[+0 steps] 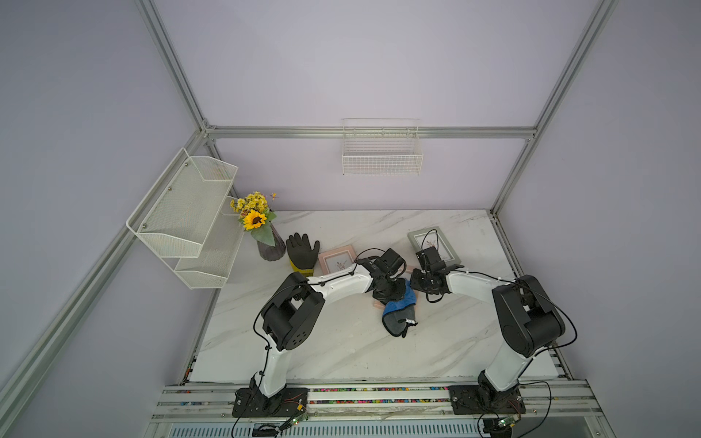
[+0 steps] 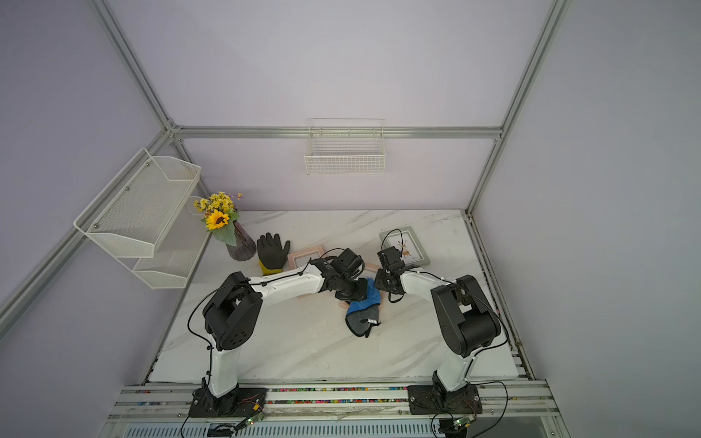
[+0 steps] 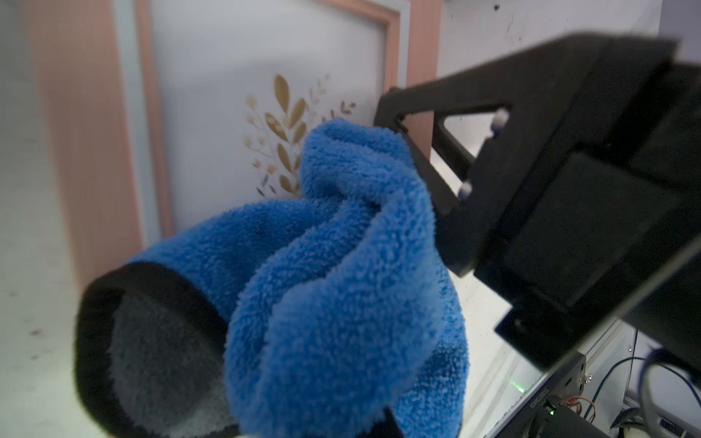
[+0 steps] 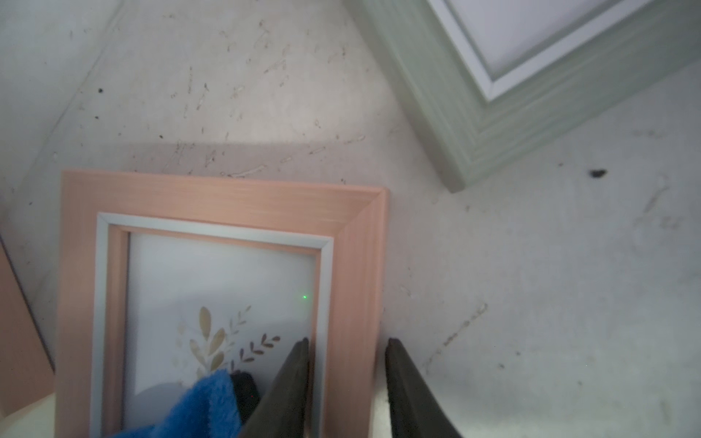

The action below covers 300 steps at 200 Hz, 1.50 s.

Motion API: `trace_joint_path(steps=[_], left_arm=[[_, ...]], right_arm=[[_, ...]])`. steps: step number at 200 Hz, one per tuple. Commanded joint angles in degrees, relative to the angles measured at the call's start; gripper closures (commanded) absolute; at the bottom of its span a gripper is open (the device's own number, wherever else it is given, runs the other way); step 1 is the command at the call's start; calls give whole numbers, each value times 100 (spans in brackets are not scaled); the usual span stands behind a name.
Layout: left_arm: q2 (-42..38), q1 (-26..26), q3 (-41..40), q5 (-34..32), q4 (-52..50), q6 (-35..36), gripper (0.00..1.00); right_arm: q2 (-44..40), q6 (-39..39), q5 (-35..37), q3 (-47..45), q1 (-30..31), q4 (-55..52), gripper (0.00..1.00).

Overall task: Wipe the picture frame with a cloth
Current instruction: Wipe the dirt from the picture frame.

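1. The left gripper [image 1: 392, 294] is pressing its jaws together on the cloth [image 3: 341, 284]. The bunched blue part is lying on the glass of the pink picture frame [image 4: 227, 197], next to the printed leaves.
2. The grey side of the cloth, with its dark edging, is hanging over the frame's edge on the robot's side and is resting on the marble table [image 1: 341, 341].
3. The right gripper [image 4: 347, 345] is standing with its jaws apart across one side rail of the pink frame. One finger is over the glass and one is outside the outer edge, and a thin gap is showing on each side.
4. The corner of a green frame [image 4: 531, 113] is lying near the pink frame's corner, with bare table between them.
5. A second pink frame [image 4: 15, 341] is lying just beside the opposite side, with a narrow gap between.
6. Toward the robot, the table is offering wide room.
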Motion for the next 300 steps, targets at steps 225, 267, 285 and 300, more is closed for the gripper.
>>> trace_joint_path(steps=[225,267,285,300], left_arm=[[274,128,214,-1703,-1364,28,100],[164,84,263,-1685,-1392,38,100],[326,-134,545,-1444,-1278,41,100],[542,-350,898,-1230,-1239,53,100]], right_arm=[[-139,-3,109,-383,-9,4,71],[-144,3,111,-390,-10,2,71],[-164,-3,100,-371,-9,-8,71],[-160,4,118,-344,-10,-33,71]])
